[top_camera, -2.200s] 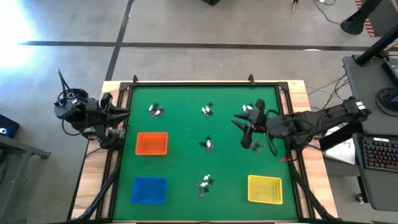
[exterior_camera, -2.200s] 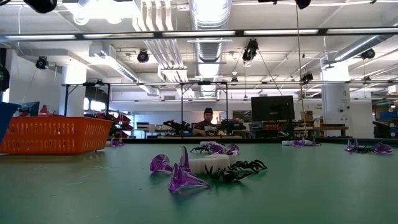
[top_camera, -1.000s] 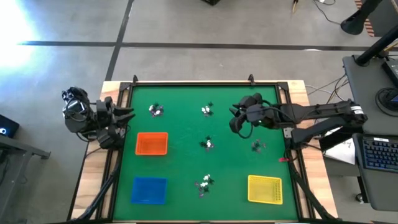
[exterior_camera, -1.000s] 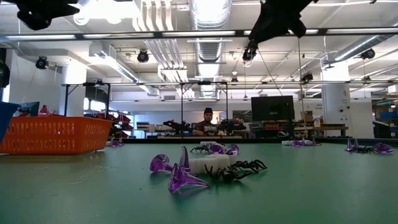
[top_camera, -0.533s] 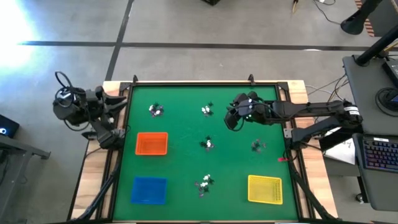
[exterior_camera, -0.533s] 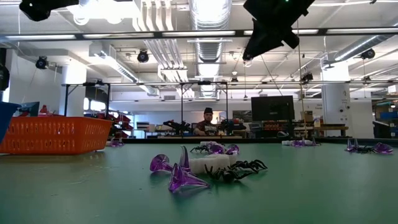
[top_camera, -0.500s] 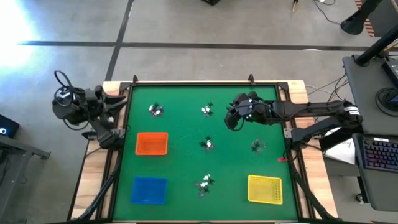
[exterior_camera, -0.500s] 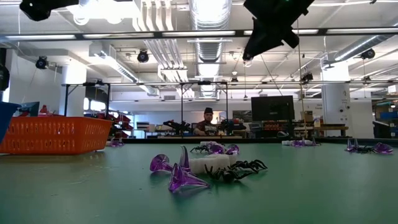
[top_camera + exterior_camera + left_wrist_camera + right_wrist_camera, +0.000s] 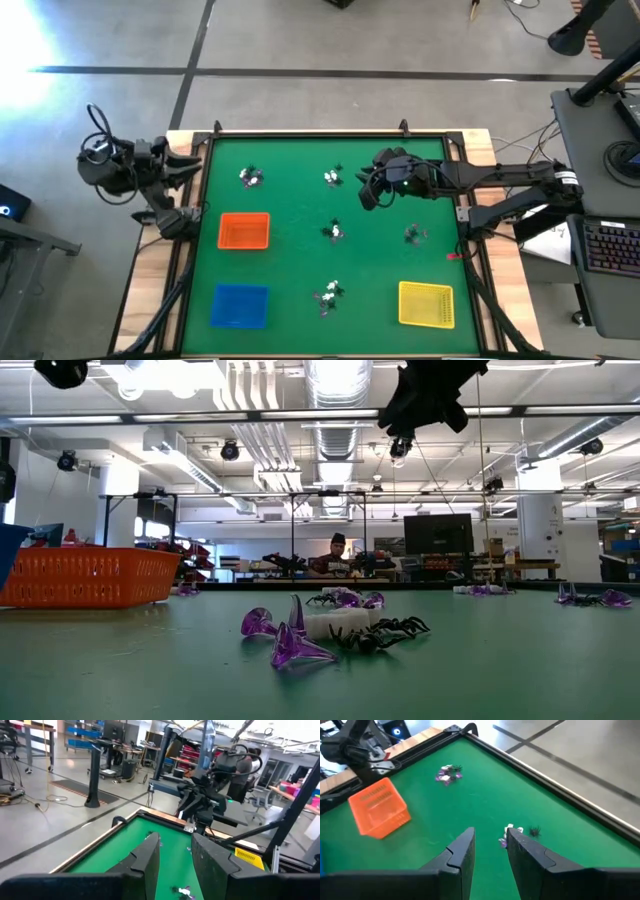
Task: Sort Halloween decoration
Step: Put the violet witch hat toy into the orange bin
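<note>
Right gripper [image 9: 366,190] hangs high over the far side of the green mat [image 9: 300,255], just right of the far-centre pile [image 9: 333,178]. In its wrist view the two fingers [image 9: 462,851] stand parted with bare mat between them; nothing is held. The far-centre pile [image 9: 516,832] shows just past the fingertips: a white piece, a purple piece, and a black spider a little apart. It lies ahead of the gripper and below it. The long axis of any single trinket is too small to read.

Left gripper [image 9: 185,163] sits off the mat at the table's far-left edge, near the far-left pile [image 9: 250,178]. Its fingers [image 9: 150,852] show a gap and hold nothing.

Six piles in all: far-left, far-centre, far-right, middle [image 9: 335,232], right [image 9: 412,235], near-centre [image 9: 328,296]. Trays sit on the near half: orange [image 9: 244,231], blue [image 9: 239,305], yellow [image 9: 426,304]. All look empty from above.

Low view: the near-centre pile [image 9: 330,632] shows purple, white and black trinkets touching; the right gripper [image 9: 425,395] hangs well clear of the mat.

Judgement: the right arm is nearer the far-centre pile. The next move likely turns on a short reach forward and a long descent. The trinkets touch, so catching two at once is the risk.
</note>
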